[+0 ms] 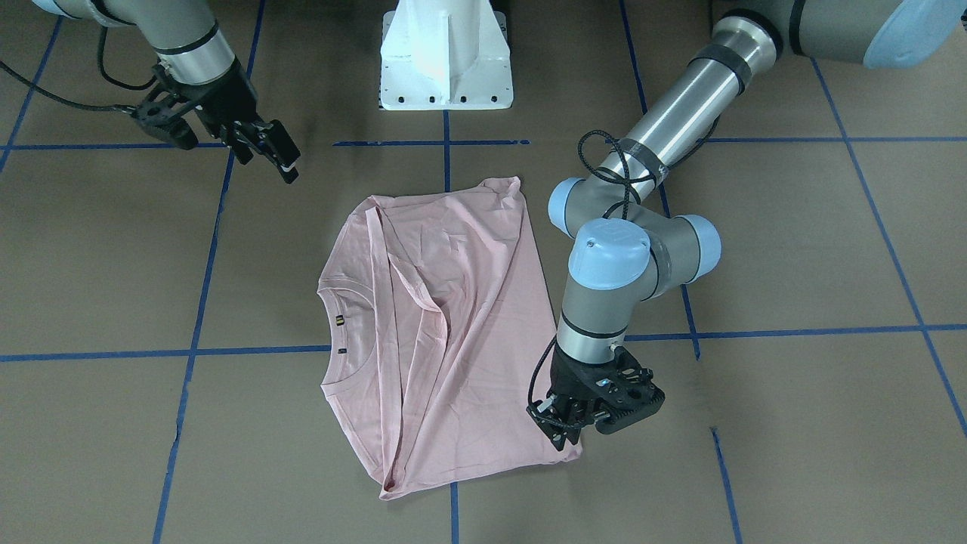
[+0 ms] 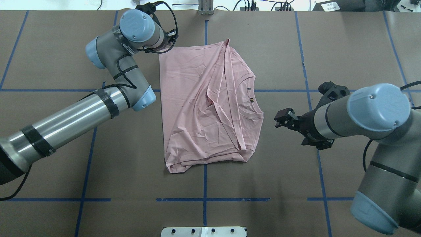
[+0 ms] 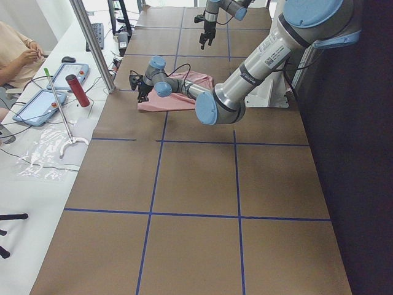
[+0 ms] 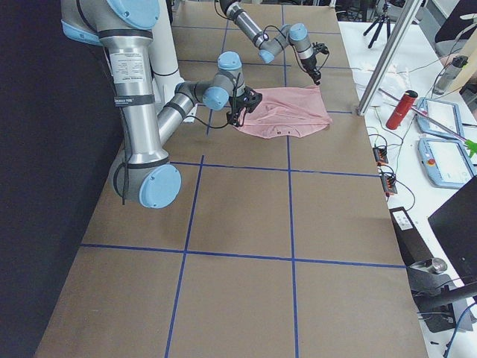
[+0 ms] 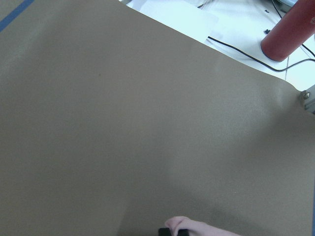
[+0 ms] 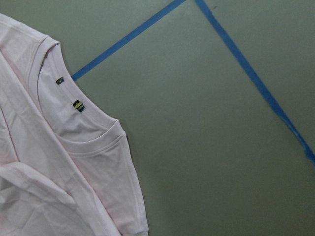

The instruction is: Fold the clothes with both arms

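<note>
Pale pink cotton T-shirt (image 1: 468, 302) looks part-folded; left gripper (image 1: 563, 429) pinches its corner, right gripper (image 1: 268, 160) waits spread, empty, just beside.

The left arm (image 2: 75, 115) is stretching out alongside the pale pink T-shirt (image 1: 453, 325), its wrist bending down at a slant. The left gripper (image 1: 565, 429) is pinching the T-shirt's outer corner. The right arm (image 2: 361, 115) is hovering its right gripper (image 1: 266, 153) just off the T-shirt's collar side, with the jaws parted and gripping nothing.
</note>
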Controlling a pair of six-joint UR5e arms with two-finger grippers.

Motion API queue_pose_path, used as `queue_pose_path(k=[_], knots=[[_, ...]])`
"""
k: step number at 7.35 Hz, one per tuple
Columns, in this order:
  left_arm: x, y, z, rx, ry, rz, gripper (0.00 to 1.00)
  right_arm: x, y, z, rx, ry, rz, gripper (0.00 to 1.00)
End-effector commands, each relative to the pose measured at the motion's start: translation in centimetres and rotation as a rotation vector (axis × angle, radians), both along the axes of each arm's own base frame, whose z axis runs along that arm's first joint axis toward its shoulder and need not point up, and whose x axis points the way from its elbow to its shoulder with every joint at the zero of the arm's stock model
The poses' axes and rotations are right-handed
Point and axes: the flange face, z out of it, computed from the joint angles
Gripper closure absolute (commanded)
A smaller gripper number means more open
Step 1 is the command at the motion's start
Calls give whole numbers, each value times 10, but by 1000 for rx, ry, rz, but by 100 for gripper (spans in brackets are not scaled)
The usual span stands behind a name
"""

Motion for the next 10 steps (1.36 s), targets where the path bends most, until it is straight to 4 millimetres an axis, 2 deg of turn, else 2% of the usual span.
queue_pose_path(k=[1, 2, 3, 5, 7, 9, 10], knots=[[-37, 38, 11, 48, 97, 54, 60, -73, 13, -22, 9, 1, 27, 0], [-47, 49, 8, 46, 122, 70, 59, -109, 26, -23, -11, 15, 40, 0], [-47, 50, 6, 37, 132, 67, 58, -129, 34, -12, 7, 47, 58, 0], [-45, 52, 8, 22, 139, 63, 57, -158, 31, -4, -47, 69, 95, 0], [-45, 52, 8, 19, 142, 61, 57, -163, 29, 6, -96, 79, 131, 11], [-44, 53, 8, 17, 143, 62, 56, -164, 26, 8, -111, 82, 148, 25], [-43, 53, 7, 9, 151, 57, 56, -162, 23, 8, -111, 83, 152, 28]])
